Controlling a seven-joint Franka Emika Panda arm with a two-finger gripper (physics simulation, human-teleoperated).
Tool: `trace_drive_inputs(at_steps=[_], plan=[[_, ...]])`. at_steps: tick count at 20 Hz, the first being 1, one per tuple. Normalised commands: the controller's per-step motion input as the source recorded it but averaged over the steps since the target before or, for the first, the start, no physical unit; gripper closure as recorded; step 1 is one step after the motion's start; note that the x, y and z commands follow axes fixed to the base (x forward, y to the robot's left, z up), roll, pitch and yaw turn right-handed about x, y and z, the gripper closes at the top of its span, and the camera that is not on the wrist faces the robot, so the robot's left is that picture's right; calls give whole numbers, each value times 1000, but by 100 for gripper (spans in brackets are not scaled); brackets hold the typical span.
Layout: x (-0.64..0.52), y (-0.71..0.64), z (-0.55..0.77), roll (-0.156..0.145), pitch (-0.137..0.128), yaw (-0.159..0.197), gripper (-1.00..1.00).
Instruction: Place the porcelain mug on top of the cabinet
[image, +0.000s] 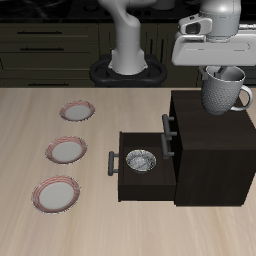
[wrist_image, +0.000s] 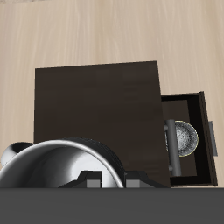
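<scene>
1. Porcelain mug (image: 223, 91): held aloft, upright, above the back part of the cabinet (image: 212, 150) top; handle juts out to one side. It appears clear of the top surface, though the gap is hard to judge.
2. Gripper (image: 216, 69): closed on the mug at its rim, from above. In the wrist view the mug's glossy body (wrist_image: 61, 164) fills the foreground, cabinet top (wrist_image: 96, 109) beneath it.
3. Step in hand, as I read it: carry finished or nearly so; placement not yet done.
4. Next move calls for: lowering the mug until it rests on the top, then letting go. Keep it inboard of the edges.
5. Surroundings: one drawer (image: 142, 166) stands pulled out with a small metallic bowl (image: 140, 160) inside; three plates (image: 66, 150) lie in a row on the table (image: 30, 120), well apart from the cabinet.
</scene>
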Motion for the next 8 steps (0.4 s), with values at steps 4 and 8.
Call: trace_drive_inputs(at_steps=[4, 8], plan=[[-14, -78, 0, -1, 0, 8, -100], [-127, -105, 33, 10, -18, 25, -100]])
